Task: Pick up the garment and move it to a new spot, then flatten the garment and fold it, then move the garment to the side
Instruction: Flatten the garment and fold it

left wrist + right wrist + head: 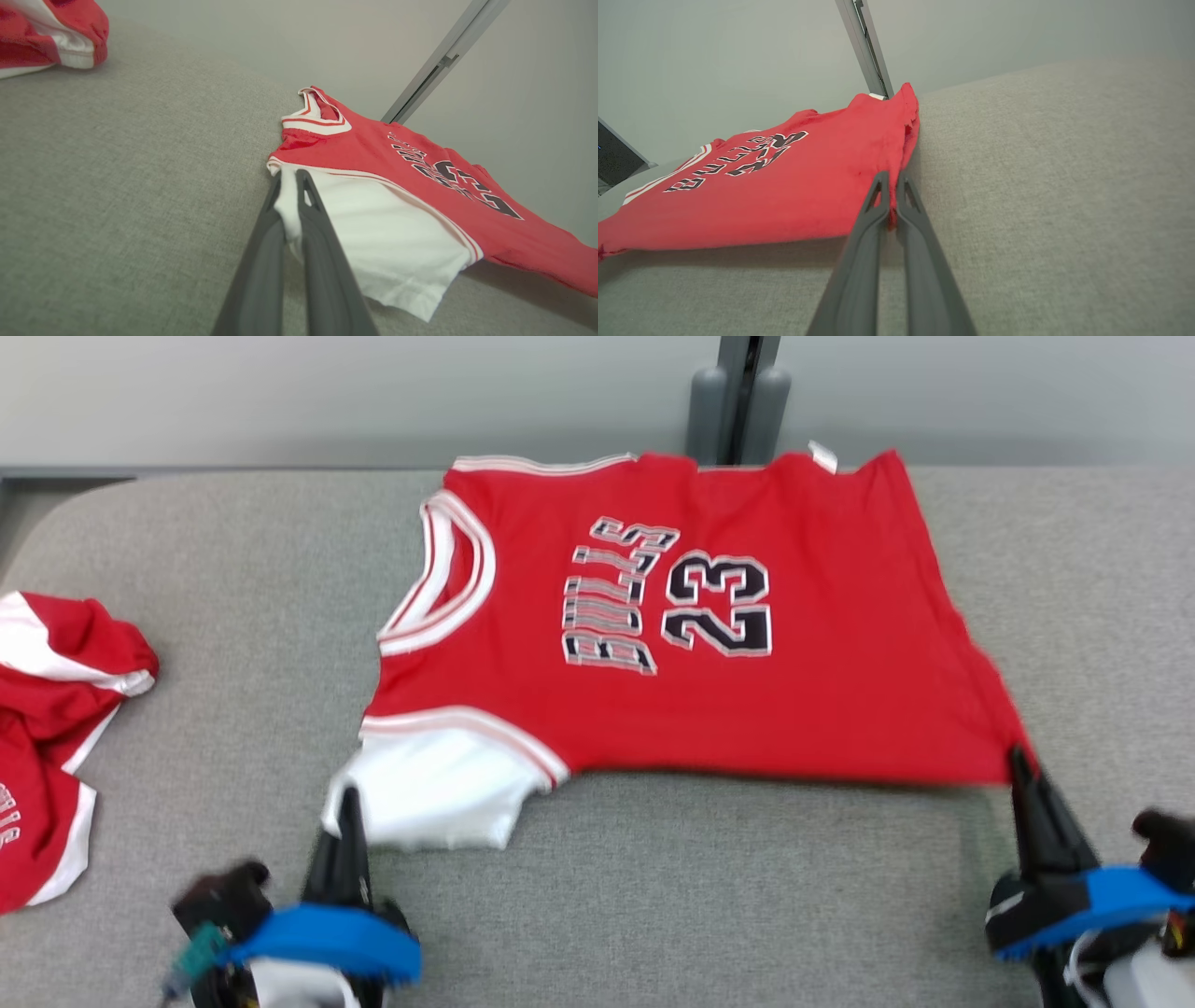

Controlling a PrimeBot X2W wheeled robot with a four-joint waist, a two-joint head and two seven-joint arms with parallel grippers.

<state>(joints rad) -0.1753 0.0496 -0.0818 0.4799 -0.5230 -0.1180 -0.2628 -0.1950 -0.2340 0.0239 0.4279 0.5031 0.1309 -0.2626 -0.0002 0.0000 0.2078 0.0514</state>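
Note:
A red jersey [709,700] with "BULLS 23" in black and white lettering lies spread across the grey table, neck to the left. Its white sleeve panel [439,793] hangs at the near left corner. My left gripper [347,798] is shut on the edge of that white panel [387,238], with the cloth pinched between the fingers [306,186]. My right gripper [1018,758] is shut on the jersey's near right hem corner [859,186], with red cloth between its fingers [878,184]. The near edge of the jersey is lifted slightly off the table.
A second red and white garment [56,728] lies crumpled at the table's left edge, also seen as the bundle [51,32]. A grey post [738,401] stands behind the table's far edge. Bare grey cloth tabletop [709,896] spreads in front and to the right.

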